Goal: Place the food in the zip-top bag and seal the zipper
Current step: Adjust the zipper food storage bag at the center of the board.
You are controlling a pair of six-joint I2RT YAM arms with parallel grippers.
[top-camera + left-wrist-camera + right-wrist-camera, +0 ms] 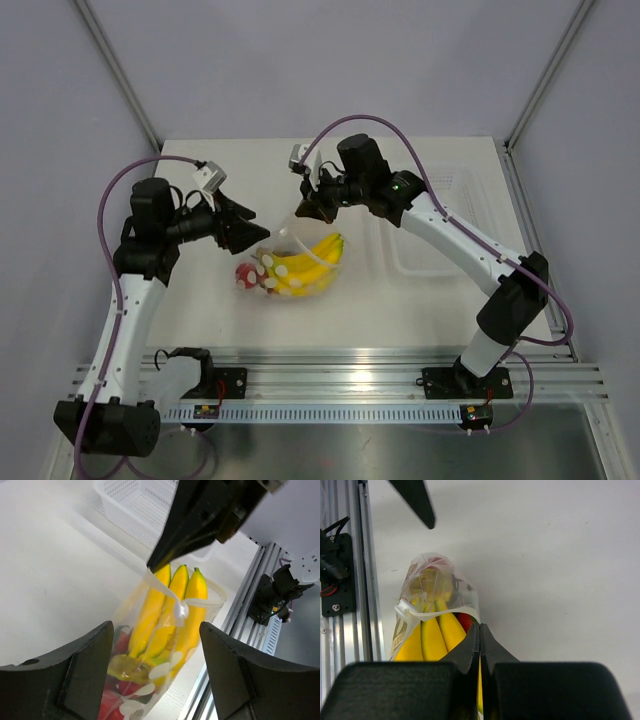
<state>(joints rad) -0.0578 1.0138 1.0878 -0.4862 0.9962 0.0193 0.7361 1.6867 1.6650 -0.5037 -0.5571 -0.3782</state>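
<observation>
1. Pinching the top edge of the clear plastic bag printed with pale round dots (285,245), the right gripper (300,210) has its two black fingers pressed together on the film. Its own wrist view shows them meeting with no gap (480,630).
2. The dotted bag (427,562) sits a little toward 7 o'clock from the middle of the white table (400,320). It rises to a peak where the right gripper holds it, at the bag's 12 o'clock.
3. Inside the bag lies the bunch of yellow toy bananas (312,262), with the red strawberry-like fruits with green leaves (246,275) at the bananas' 9 o'clock.
4. The left gripper (258,228) is at the bag's 10 o'clock with its fingers spread wide. In its wrist view the bag (125,615) shows between the two fingers (87,670) and is not touching them.
5. The thin clear zipper strip (172,596) runs down from the right gripper's pinch and across the bananas (150,615), crumpled. Whether it is pressed closed cannot be told.
6. A white rigid rectangular basket (430,250) lies at the bag's 3 o'clock, apart from it.
7. A silver aluminium rail (350,385) runs along the table's 6 o'clock edge.
</observation>
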